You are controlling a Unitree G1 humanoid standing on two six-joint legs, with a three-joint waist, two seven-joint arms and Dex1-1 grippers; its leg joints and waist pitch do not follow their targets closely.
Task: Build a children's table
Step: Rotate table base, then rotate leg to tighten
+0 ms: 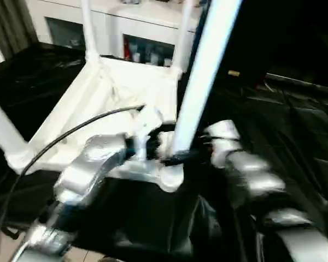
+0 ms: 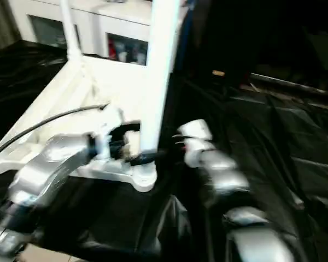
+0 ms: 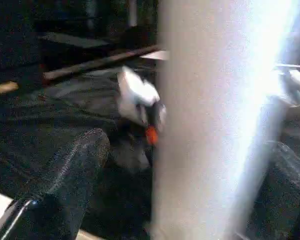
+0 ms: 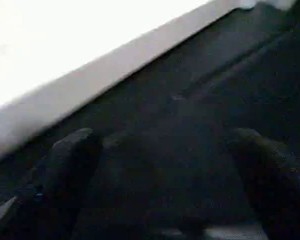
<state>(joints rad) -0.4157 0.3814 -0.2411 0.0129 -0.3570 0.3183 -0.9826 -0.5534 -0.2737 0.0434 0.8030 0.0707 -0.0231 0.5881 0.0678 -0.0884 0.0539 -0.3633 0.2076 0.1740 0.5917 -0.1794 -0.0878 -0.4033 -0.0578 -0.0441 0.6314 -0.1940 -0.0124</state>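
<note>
Legible text, labels, brands, numbers, signs: none. No marking could be read on any surface in the views.

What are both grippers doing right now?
Left gripper: open, fingers either side of the nearest table leg.
Right gripper: open, holding nothing.

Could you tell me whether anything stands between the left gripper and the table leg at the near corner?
Nothing visible does: the left gripper is open with the near leg already between its fingers, above the corner socket.
</note>
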